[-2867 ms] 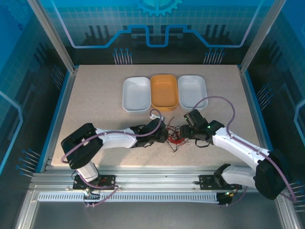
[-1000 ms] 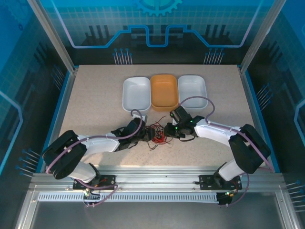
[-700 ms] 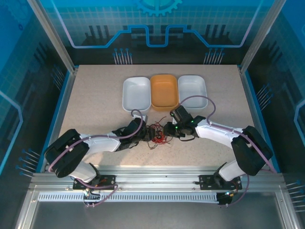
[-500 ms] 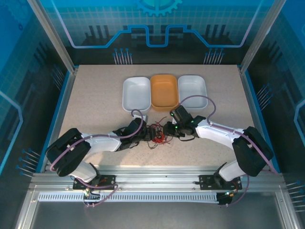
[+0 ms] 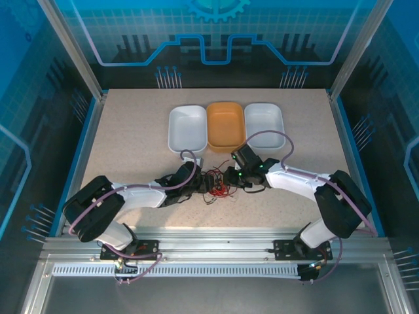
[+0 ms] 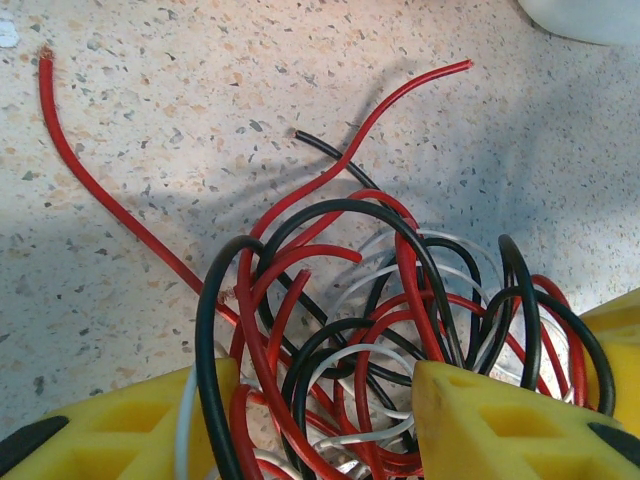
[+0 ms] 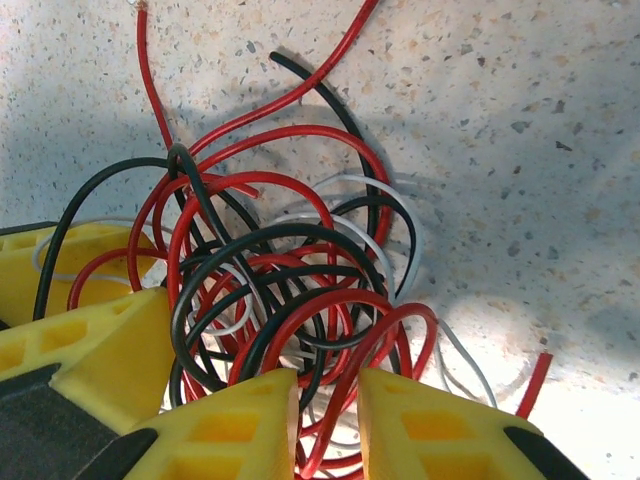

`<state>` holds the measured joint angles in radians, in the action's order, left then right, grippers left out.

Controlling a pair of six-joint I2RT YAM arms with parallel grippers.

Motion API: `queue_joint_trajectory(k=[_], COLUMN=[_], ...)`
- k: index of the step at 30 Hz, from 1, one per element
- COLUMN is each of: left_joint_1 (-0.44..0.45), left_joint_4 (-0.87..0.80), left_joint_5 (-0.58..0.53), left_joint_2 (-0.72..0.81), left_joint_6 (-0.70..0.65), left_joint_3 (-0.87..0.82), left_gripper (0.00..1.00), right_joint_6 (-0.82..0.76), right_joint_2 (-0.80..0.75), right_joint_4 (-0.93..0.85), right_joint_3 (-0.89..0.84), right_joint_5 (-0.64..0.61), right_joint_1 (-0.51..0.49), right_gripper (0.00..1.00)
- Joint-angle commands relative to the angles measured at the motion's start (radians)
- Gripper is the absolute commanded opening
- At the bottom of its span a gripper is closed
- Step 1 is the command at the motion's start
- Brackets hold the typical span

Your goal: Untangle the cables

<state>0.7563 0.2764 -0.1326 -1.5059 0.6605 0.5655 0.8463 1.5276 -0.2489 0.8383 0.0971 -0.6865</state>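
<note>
The cables (image 5: 216, 185) lie as one knot of thin red, black and whitish wires on the speckled table, in front of the trays. My left gripper (image 5: 198, 182) comes at the knot from the left. Its yellow fingers (image 6: 130, 425) stand wide apart with several cable loops (image 6: 340, 300) between them, and one black loop lies over the left finger. My right gripper (image 5: 231, 178) reaches in from the right. Its fingers (image 7: 235, 425) are drawn close, and a red cable (image 7: 345, 415) runs through the narrow gap. The left gripper's fingers (image 7: 95, 345) sit beside the cables (image 7: 280, 250).
Three trays stand in a row behind the knot: white (image 5: 187, 129), orange (image 5: 226, 125) and white (image 5: 264, 124). A white tray corner (image 6: 590, 15) shows past the cables. Loose red ends (image 6: 90, 170) trail onto bare table (image 5: 131, 144). Purple hoses arch over both arms.
Since the earliest frame both arms and the knot have shifted left. Over the last second the arms hardly move. The right fingers have drawn much closer together.
</note>
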Motion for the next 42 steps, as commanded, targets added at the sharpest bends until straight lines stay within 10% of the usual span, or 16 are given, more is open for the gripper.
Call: queue_joint_trajectory(k=[1, 14, 32, 42], left_joint_1=[0.000, 0.001, -0.002, -0.002], left_joint_4=[0.030, -0.029, -0.128, -0.098], left_joint_5=[0.024, -0.062, -0.169, -0.077], left_joint_2=[-0.007, 0.024, 0.101, 0.110], left_joint_6=[0.028, 0.081, 0.094, 0.041], left_joint_3=[-0.016, -0.030, -0.046, -0.005], left_gripper=[0.49, 0.35, 0.20, 0.50], right_joint_6=[0.023, 0.004, -0.106, -0.180], right_joint_2=[0.027, -0.011, -0.447, -0.462], right_joint_4=[0.027, -0.029, -0.306, -0.314], right_joint_3=[0.019, 0.011, 0.059, 0.226], right_joint_5=[0.026, -0.017, -0.196, -0.110], right_joint_1=[-0.015, -0.004, 0.080, 0.060], right_gripper=[0.22, 0.00, 0.00, 0.00])
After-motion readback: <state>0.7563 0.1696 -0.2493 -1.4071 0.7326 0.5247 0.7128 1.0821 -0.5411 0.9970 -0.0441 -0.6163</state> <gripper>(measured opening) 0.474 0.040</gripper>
